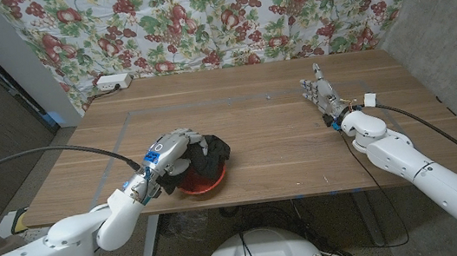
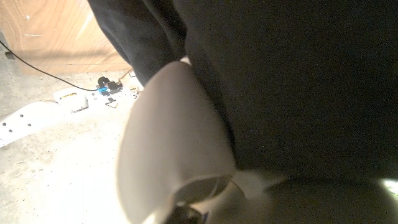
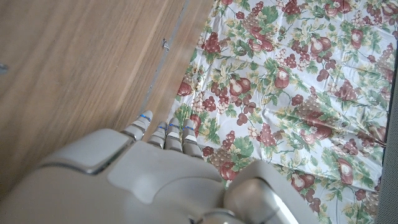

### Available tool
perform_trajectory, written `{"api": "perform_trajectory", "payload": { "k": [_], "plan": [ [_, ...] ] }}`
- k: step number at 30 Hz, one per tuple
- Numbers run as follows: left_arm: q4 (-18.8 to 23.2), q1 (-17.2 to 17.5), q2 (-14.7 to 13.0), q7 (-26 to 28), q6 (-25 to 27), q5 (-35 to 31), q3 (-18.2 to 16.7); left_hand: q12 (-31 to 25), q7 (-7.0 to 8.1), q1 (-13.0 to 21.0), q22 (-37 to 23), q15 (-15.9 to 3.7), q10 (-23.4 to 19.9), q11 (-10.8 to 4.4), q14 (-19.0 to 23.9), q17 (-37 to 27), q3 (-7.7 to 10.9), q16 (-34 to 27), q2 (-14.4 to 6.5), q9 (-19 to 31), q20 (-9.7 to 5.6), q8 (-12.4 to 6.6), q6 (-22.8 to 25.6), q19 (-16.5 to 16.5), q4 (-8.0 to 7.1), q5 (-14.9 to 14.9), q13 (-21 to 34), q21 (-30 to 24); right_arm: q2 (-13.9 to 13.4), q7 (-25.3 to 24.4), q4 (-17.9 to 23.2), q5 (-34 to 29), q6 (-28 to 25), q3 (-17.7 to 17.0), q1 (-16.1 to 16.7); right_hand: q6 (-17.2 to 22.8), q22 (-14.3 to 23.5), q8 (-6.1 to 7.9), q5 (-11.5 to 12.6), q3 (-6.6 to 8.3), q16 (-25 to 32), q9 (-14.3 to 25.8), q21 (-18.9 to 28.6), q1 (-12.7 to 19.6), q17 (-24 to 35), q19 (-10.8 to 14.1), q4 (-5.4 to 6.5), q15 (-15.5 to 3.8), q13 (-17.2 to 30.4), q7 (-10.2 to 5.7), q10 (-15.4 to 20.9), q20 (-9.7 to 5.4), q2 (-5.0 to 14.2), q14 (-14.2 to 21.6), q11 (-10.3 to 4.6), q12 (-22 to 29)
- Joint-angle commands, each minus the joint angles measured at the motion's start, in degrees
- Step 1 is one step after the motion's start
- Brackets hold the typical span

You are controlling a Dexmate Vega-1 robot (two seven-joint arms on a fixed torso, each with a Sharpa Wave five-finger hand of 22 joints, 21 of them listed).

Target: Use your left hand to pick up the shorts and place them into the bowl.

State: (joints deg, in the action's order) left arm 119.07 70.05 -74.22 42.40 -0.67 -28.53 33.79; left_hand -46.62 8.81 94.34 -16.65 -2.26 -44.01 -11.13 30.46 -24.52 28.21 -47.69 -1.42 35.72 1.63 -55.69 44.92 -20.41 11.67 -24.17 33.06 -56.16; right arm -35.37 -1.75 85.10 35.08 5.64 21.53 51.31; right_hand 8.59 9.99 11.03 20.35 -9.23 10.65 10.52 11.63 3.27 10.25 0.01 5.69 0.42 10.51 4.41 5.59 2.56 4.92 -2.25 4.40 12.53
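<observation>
The black shorts [image 1: 210, 152] lie bunched over the red bowl [image 1: 204, 183], which stands near the table's front edge, left of centre. My left hand [image 1: 172, 151] is on top of the shorts above the bowl's left side, its fingers curled into the cloth. In the left wrist view the dark shorts [image 2: 292, 81] sit right against my left hand [image 2: 177, 149]. My right hand [image 1: 320, 90] stands far off at the right of the table with its fingers straight and apart, holding nothing; the right wrist view shows this right hand [image 3: 149, 168] with its fingertips at the table's back edge, between bare wood and the fruit-patterned cloth.
A white power strip [image 1: 111, 82] lies at the table's [image 1: 273, 131] back left corner. A fruit-patterned cloth [image 1: 223, 15] hangs behind the table. Thin tape lines [image 1: 117, 146] mark the wood on the left side. A cable [image 1: 348, 144] runs beside my right wrist.
</observation>
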Motion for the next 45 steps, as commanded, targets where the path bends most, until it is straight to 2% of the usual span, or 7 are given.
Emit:
{"api": "perform_trajectory", "payload": {
  "k": [1, 5, 6, 7, 15, 23, 45],
  "plan": [
    [-1.9, -1.6, 2.6, -1.7, -1.1, -2.0, 1.3, -0.3, -0.17, 1.6, -29.7, -8.23, -0.3, 0.24, 4.6, -15.3, 1.95, -7.7, -0.9, 0.2, -14.60, -0.09, 0.6, -4.2, -2.26, -0.3, 0.1, -3.4, -0.5, 0.0, 0.9, 0.1, 0.6, -0.4, 0.9, 0.4, 0.3, -0.07, -0.1, 0.16, -0.2, 0.1, -0.4, 0.3, 0.1, -0.1, 0.14, -0.08, 0.2, 0.24, 0.2, -0.08, 0.64, -0.5, 0.32, -0.1],
    [-1.9, -1.6, 2.5, -1.7, -1.9, -2.2, 1.5, -0.3, -0.17, 1.6, -29.7, -8.23, -0.3, 0.24, 4.6, -15.3, 1.95, -7.7, -0.9, 0.2, -14.60, -0.09, 0.6, -4.2, -2.26, -0.3, 0.1, -3.4, -0.3, -0.4, 1.0, 0.6, 0.4, -0.7, 1.2, 0.4, 0.3, -0.08, -0.1, 0.18, -0.2, 0.1, -0.4, 0.3, 0.1, -0.1, 0.13, -0.07, 0.2, 0.19, 0.2, -0.09, 0.65, -0.5, 0.33, -0.1],
    [-1.8, -1.5, 2.3, -1.8, -2.0, -2.1, 1.5, -5.1, -2.15, -4.4, -22.6, -8.87, 0.1, 0.93, 6.8, -15.3, 12.15, -9.2, 4.4, 1.2, -12.09, -1.43, 4.1, -12.4, -5.20, -9.2, 2.5, 6.8, -0.4, -0.4, 1.0, 0.4, 0.5, -0.6, 1.3, 0.4, 0.3, -0.06, -0.1, 0.19, -0.2, 0.1, -0.4, 0.3, 0.1, -0.1, 0.13, -0.08, 0.2, 0.25, 0.2, -0.09, 0.66, -0.5, 0.33, -0.1],
    [-1.7, -1.4, 2.1, -1.9, -2.1, -2.1, 1.5, -1.6, -1.46, -1.0, -29.5, -9.45, -3.0, -0.81, 8.7, -11.0, 4.23, -6.2, 0.5, -3.5, -14.58, 0.76, 5.7, -7.0, -1.39, -0.9, -3.1, -1.1, -0.5, -0.4, 1.1, 0.2, 0.5, -0.5, 1.3, 0.4, 0.3, -0.08, -0.1, 0.19, -0.2, 0.1, -0.4, 0.3, 0.1, -0.1, 0.13, -0.08, 0.2, 0.23, 0.2, -0.09, 0.66, -0.5, 0.35, -0.1],
    [-1.8, -1.0, 1.2, -2.4, -1.6, -1.8, 1.4, -1.3, -1.47, -0.5, -29.6, -9.30, -3.0, -0.81, 8.6, -11.0, 3.69, -6.4, 0.3, -3.2, -14.69, 0.37, 6.3, -7.0, -1.33, -0.5, -3.5, -1.3, -0.4, -0.4, 0.9, 0.2, 0.6, -0.5, 1.2, 0.4, 0.3, -0.08, -0.1, 0.24, -0.1, 0.1, -0.4, 0.3, 0.1, -0.1, 0.13, -0.08, 0.2, 0.20, 0.2, -0.10, 0.70, -0.5, -0.05, -0.1],
    [-2.2, -0.9, 0.5, -3.3, -1.6, -2.0, 1.9, -1.3, -1.47, -0.5, -29.6, -9.30, -3.0, -0.81, 8.6, -11.0, 3.69, -6.4, 0.3, -3.2, -14.69, 0.37, 6.3, -7.0, -1.33, -0.5, -3.5, -1.3, -0.3, -0.4, 0.8, 0.2, 0.6, -0.4, 1.1, 0.4, 0.3, -0.07, -0.1, 0.28, -0.1, 0.1, -0.4, 0.3, 0.1, -0.2, 0.12, -0.10, 0.2, 0.26, 0.2, -0.09, 0.72, -0.5, 0.35, -0.1],
    [-4.9, -3.0, 1.6, -5.7, -2.4, -5.0, 4.1, -1.3, -1.45, -0.5, -29.6, -9.34, -3.0, -0.80, 8.6, -11.0, 3.68, -6.4, 0.3, -3.2, -14.67, 0.34, 6.4, -7.0, -1.32, -0.5, -3.5, -1.3, -0.5, -0.7, 1.8, 0.2, 0.2, -0.3, 1.6, 0.4, 0.3, -0.06, -0.1, 0.37, -0.1, 0.1, -0.4, 0.4, 0.1, -0.2, 0.10, -0.06, 0.2, 0.22, 0.1, -0.11, 0.75, -0.6, 0.32, -0.1]
  ]
}}
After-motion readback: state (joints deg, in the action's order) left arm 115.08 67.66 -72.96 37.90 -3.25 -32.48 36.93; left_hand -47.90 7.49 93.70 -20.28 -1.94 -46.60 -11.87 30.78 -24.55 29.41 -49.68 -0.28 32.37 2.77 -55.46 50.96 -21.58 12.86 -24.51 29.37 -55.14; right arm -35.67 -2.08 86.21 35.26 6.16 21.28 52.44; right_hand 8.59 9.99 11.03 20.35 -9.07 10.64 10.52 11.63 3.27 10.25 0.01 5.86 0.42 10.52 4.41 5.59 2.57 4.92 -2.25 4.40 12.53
